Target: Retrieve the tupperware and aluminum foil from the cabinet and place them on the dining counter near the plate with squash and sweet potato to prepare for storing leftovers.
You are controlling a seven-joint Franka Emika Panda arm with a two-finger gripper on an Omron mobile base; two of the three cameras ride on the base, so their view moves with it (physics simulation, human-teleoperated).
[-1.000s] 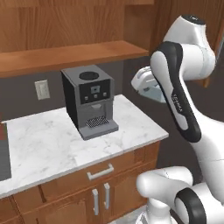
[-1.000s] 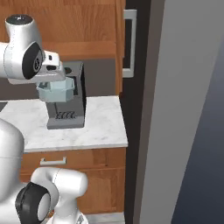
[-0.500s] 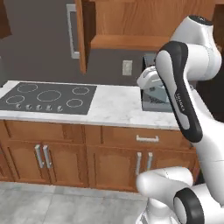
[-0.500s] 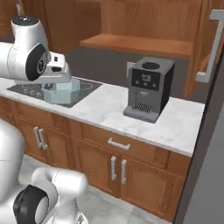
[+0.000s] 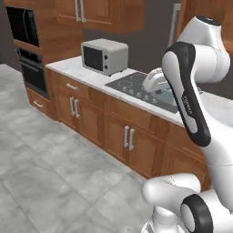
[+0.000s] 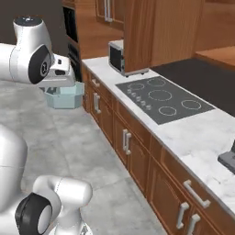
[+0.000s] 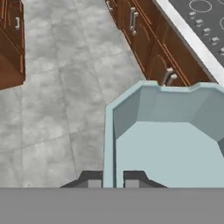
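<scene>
A run of reddish-brown base cabinets [image 6: 133, 147] under a white marble counter [image 6: 193, 142] crosses the right base view from 12 o'clock down to 5 o'clock; in the left base view the same run goes from 9 o'clock to 3 o'clock. Grey tiled floor [image 5: 50, 173] covers the lower left of the left base view. A tall wooden unit with a dark built-in oven [image 5: 25, 32] stands at 10 o'clock in that view.

A black cooktop [image 6: 165, 98] is set into the counter at about 2 o'clock in the right base view. Beyond it, at 12 o'clock, a grey microwave [image 5: 103, 55] sits on the counter, near 11 o'clock in the left base view. A dark appliance base [image 6: 227, 159] shows at the 3 o'clock edge of the right base view.

The tupperware [image 6: 65, 95], a pale blue-grey tub without a lid, hangs in the air over the floor, at 9 to 10 o'clock in the right base view, well apart from the counter. In the hand view it spreads from the centre to 4 o'clock, with floor and cabinet doors beneath it.

The gripper [image 7: 113, 178] is pinching the tub's left wall, one dark fingertip on each side of the rim at 6 o'clock.
</scene>
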